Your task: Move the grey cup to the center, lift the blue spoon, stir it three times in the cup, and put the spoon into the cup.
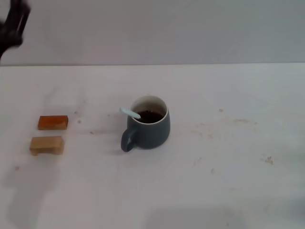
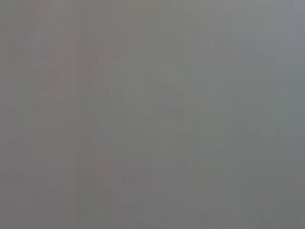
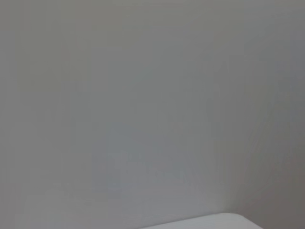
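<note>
Nearest the robot, the desk [image 1: 200,191] is bare of any task thing. Further in, at about the middle of the desk, the cup [image 1: 148,125] stands upright with its loop handle turned toward the robot and a little to its left. Dark liquid is seen inside. The spoon [image 1: 130,113] already rests in the cup, its bowl end sunk in the liquid and its pale handle leaning out over the rim on the robot's left.

Well to the left of the cup, two small blocks lie close together, a tan block [image 1: 46,145] nearer and an orange block [image 1: 53,122] just behind it.

The cup is judged heavy, rigid, breakable and smooth; it would best be taken across the body or by the handle and kept level, so that nothing is spilled. The spoon is judged light, stiff and thin, to be pinched at the free end of its handle.

Farthest off, the left gripper [image 1: 12,28] is held high above the desk's far left corner; whether it is spread cannot be told. The right gripper is not seen.
</note>
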`<state>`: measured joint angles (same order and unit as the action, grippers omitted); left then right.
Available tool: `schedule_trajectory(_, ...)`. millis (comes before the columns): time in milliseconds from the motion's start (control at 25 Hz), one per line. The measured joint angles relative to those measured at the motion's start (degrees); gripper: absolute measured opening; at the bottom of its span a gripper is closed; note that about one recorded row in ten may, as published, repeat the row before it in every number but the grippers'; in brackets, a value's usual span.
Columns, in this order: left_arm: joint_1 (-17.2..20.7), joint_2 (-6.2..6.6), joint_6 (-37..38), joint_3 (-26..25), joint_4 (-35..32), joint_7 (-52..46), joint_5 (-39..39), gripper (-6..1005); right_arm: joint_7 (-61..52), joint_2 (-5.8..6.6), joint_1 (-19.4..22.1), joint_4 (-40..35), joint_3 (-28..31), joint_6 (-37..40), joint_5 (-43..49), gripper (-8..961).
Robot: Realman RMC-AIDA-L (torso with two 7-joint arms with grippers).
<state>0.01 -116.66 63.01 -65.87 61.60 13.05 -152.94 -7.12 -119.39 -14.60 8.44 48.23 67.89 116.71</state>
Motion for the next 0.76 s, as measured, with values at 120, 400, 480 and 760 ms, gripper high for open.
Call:
schedule_trajectory(120, -1.70, -0.13, 4.95, -5.83, -13.17, -11.68, -6.27, 786, 0.00, 0.04, 0.15, -0.02, -1.62, 2.06, 0.00, -1)
schedule_trajectory(400, -4.59, -0.69, 4.38, -10.99, -29.10, -12.18, -8.92, 785, 0.00, 0.04, 0.82, 0.00, -4.98, 7.07, 0.00, -1)
schedule_trajectory(480, -5.34, -0.69, 5.02, -11.57, -33.08, -12.32, -8.90, 785, 0.00, 0.03, 1.15, -0.05, -6.54, 9.30, 0.00, -1)
schedule_trajectory(760, -6.88, -1.32, 10.89, -16.76, -44.54, -16.09, -8.56, 785, 1.70, 0.03, 2.03, -0.30, -11.67, 16.83, 0.00, -1)
